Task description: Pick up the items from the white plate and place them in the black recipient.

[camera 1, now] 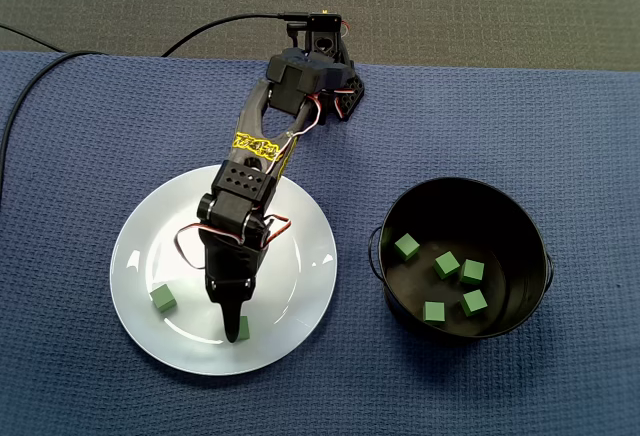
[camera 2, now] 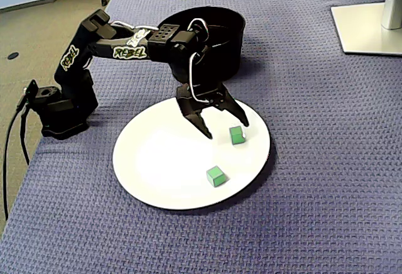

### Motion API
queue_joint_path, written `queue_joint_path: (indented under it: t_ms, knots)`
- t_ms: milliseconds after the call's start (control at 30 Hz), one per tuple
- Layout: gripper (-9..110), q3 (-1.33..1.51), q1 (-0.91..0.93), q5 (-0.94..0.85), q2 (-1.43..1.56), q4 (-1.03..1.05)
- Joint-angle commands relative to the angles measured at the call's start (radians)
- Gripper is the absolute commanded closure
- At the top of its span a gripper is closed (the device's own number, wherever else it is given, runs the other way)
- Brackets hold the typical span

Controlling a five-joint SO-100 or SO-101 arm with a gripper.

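The white plate point(camera 1: 300, 241) point(camera 2: 157, 161) lies on a blue cloth and carries two green cubes. My gripper point(camera 1: 235, 324) point(camera 2: 224, 128) is open and points down at the plate. One green cube point(camera 1: 243, 328) point(camera 2: 236, 135) sits just by its fingertips, roughly between them but untouched; in the top-down fixed view the gripper half hides it. The other green cube point(camera 1: 163, 298) point(camera 2: 215, 175) lies apart, closer to the plate's edge. The black bowl point(camera 1: 392, 286) point(camera 2: 220, 35) stands beside the plate and holds several green cubes point(camera 1: 406, 246).
The arm's base point(camera 1: 325, 56) point(camera 2: 59, 107) sits at the edge of the cloth, with a black cable point(camera 1: 20, 106) trailing off it. A monitor stand's pale foot point(camera 2: 367, 26) rests at the far right of the angled fixed view.
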Motion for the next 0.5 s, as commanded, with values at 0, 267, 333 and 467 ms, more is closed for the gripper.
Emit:
queue_joint_path:
  t_ms: [0, 267, 333, 467]
  knots:
    - [74, -0.06, -0.014, -0.026, -0.003, -0.037]
    - [77, -0.077, -0.043, -0.025, -0.049, -0.067]
    - [77, -0.077, -0.054, -0.021, -0.057, -0.078]
    - [79, -0.083, -0.072, -0.018, -0.071, -0.083]
